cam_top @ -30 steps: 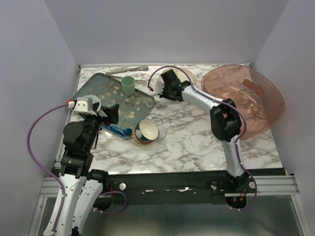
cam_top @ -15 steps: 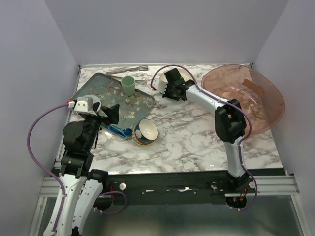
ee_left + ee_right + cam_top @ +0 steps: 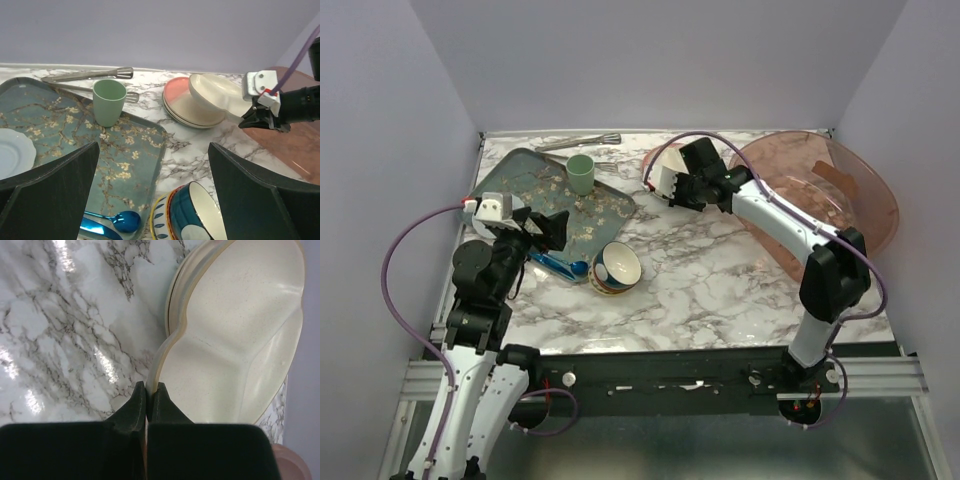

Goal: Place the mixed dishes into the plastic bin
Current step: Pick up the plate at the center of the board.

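Observation:
My right gripper [image 3: 148, 390] is shut on the rim of a cream plate [image 3: 235, 340], which hangs tilted above a stack of plates. In the left wrist view the same cream plate [image 3: 215, 95] is lifted off the pink-and-cream plate [image 3: 180, 97] below it. The right gripper [image 3: 672, 186] is just left of the plastic bin [image 3: 840, 200], a translucent pinkish tub at the back right. The blue-yellow patterned bowl [image 3: 615, 268] lies on its side near the tray's corner. My left gripper [image 3: 545, 232] is open, with nothing between its fingers [image 3: 50, 192].
A dark-green floral tray [image 3: 525, 185] at the left carries a green cup [image 3: 580, 175] and a small white plate [image 3: 12, 152]. A blue spoon [image 3: 560, 265] lies at its near edge. Metal tongs [image 3: 580, 142] rest by the back wall.
The right gripper has shut on the cream plate's rim and carried it up and to the right, toward the bin. The left arm has shifted slightly, still open.

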Robot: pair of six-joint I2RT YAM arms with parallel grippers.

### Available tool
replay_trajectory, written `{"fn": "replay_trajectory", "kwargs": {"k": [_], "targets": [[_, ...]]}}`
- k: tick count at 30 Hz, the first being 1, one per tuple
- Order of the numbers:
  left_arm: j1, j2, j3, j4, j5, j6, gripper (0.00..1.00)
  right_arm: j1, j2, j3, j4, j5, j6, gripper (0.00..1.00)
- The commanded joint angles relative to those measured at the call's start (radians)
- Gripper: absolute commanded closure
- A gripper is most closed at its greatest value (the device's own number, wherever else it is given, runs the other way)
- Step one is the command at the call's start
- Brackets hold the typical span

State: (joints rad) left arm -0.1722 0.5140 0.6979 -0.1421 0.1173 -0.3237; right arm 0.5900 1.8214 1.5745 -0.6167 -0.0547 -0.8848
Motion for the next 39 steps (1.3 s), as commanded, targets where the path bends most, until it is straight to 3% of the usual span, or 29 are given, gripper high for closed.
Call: {"fn": "replay_trajectory", "kwargs": {"k": [1, 10, 15, 20, 30, 39], "targets": [[0.005, 0.040, -0.003, 0.035, 0.099, -0.069, 0.01, 0.016, -0.200, -0.059, 0.143, -0.080, -0.085, 0.99], [0.005, 0.197, 0.009, 0.111, 0.312, -0.311, 0.01, 0.105, -0.453, -0.231, 0.063, -0.266, -0.129, 1.00], [0.005, 0.290, -0.017, 0.193, 0.387, -0.597, 0.01, 0.186, -0.520, -0.269, 0.011, -0.272, -0.134, 0.99], [-0.009, 0.351, -0.002, 0.162, 0.377, -0.738, 0.01, 0.248, -0.553, -0.284, -0.017, -0.240, -0.135, 0.99], [-0.147, 0.426, 0.192, -0.223, 0.144, -0.693, 0.01, 0.326, -0.551, -0.268, -0.015, -0.142, -0.125, 0.99], [-0.231, 0.501, 0.244, -0.340, 0.010, -0.643, 0.01, 0.366, -0.576, -0.291, 0.009, -0.002, -0.158, 1.00]]}}
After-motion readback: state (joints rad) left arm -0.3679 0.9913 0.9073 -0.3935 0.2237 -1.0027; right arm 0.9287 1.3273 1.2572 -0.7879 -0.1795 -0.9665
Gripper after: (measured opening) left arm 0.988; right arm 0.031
